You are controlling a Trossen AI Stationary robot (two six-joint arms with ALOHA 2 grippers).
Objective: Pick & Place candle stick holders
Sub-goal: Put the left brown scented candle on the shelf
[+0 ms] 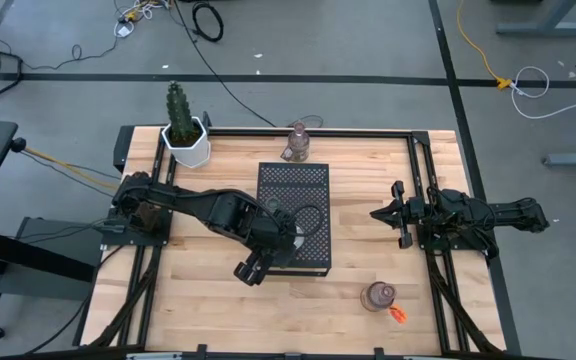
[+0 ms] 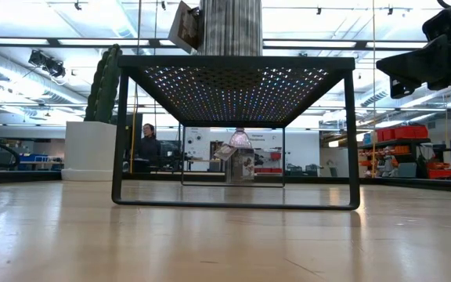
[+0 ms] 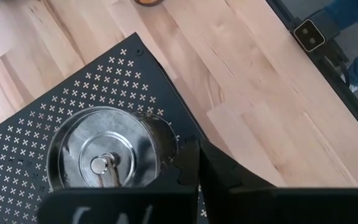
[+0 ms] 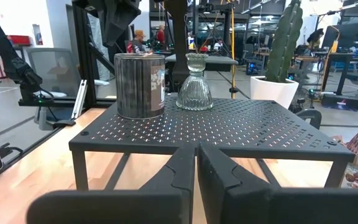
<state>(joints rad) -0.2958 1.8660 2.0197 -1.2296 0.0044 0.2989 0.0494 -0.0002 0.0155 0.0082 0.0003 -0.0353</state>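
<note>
A silvery holder stands upright on the black perforated stand; it also shows in the right wrist view, with a clear ribbed glass holder just beyond it. My left gripper hovers shut beside and just above the silvery holder's rim, with nothing between its fingers. A pink holder stands at the table's far edge. Another pink holder, with an orange tag, stands near the front right. My right gripper waits shut at the table's right side, pointing level at the stand.
A white pot with a cactus stands at the far left corner. The stand is raised on legs with open room beneath it. Bare wood lies between the stand and the right arm.
</note>
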